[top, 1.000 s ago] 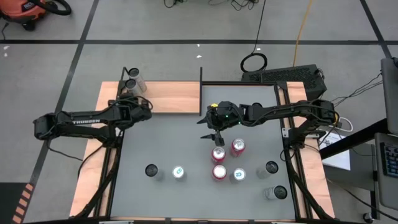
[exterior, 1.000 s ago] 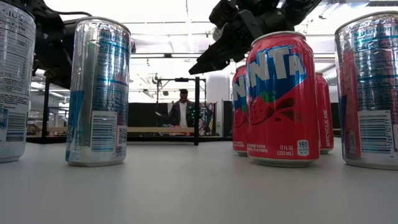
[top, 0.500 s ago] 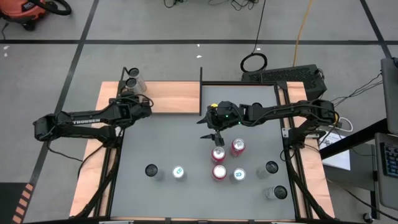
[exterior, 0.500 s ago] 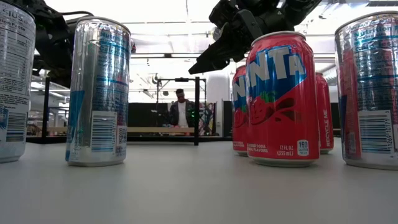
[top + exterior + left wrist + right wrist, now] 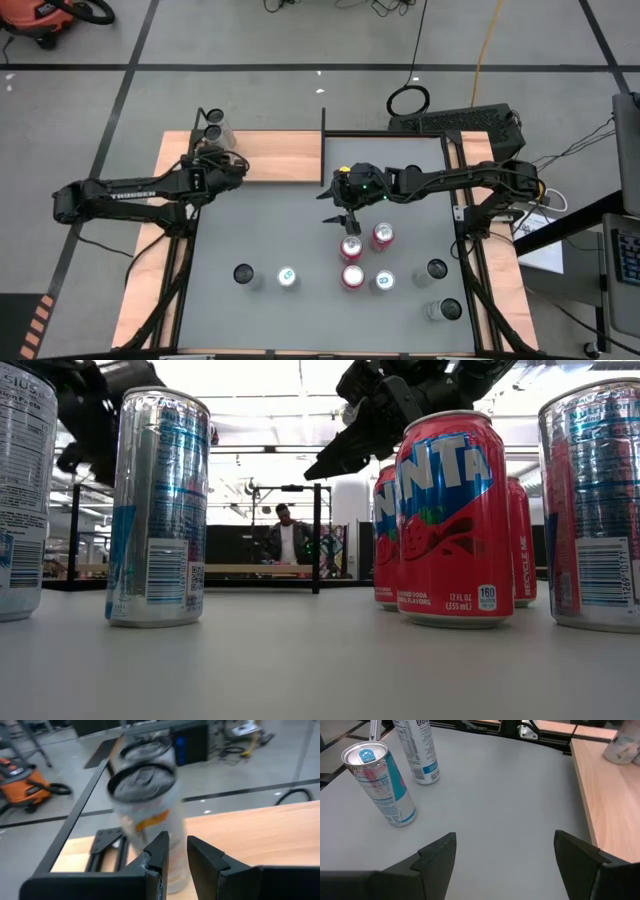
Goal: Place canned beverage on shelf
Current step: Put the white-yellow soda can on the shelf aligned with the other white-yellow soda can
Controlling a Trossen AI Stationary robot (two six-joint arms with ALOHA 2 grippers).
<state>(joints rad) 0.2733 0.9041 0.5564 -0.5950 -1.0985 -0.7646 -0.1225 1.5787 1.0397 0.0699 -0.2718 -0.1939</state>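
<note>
Left hand (image 5: 228,166) hovers over the wood-grain shelf (image 5: 285,157) near the table's far left corner, its two fingers (image 5: 160,851) drawn narrow with only a slim gap between them and nothing gripped. Two silver cans (image 5: 215,128) stand together on the far left corner of the shelf, just beyond this hand; in the left wrist view the nearer one (image 5: 147,810) stands upright directly ahead of the fingertips, blurred, and whether it touches them cannot be told.

Right hand (image 5: 340,216) hangs above the middle of the grey table (image 5: 300,230), just off the shelf's near edge, its fingers (image 5: 437,855) spread wide and empty over bare tabletop. Just nearer than this hand stand two red cans (image 5: 350,248) side by side, upright and free of the fingers. A third red can (image 5: 352,277) and a silver-and-blue can (image 5: 383,283) stand behind those, toward the table's near edge. Two more cans (image 5: 287,278) stand toward the near left, and two dark-topped cans (image 5: 437,270) toward the near right.

From table height, a large red strawberry soda can (image 5: 455,520) fills the right of the view, with the right hand (image 5: 335,460) above and behind it. A person (image 5: 287,535) stands far back in the room beyond the table.
</note>
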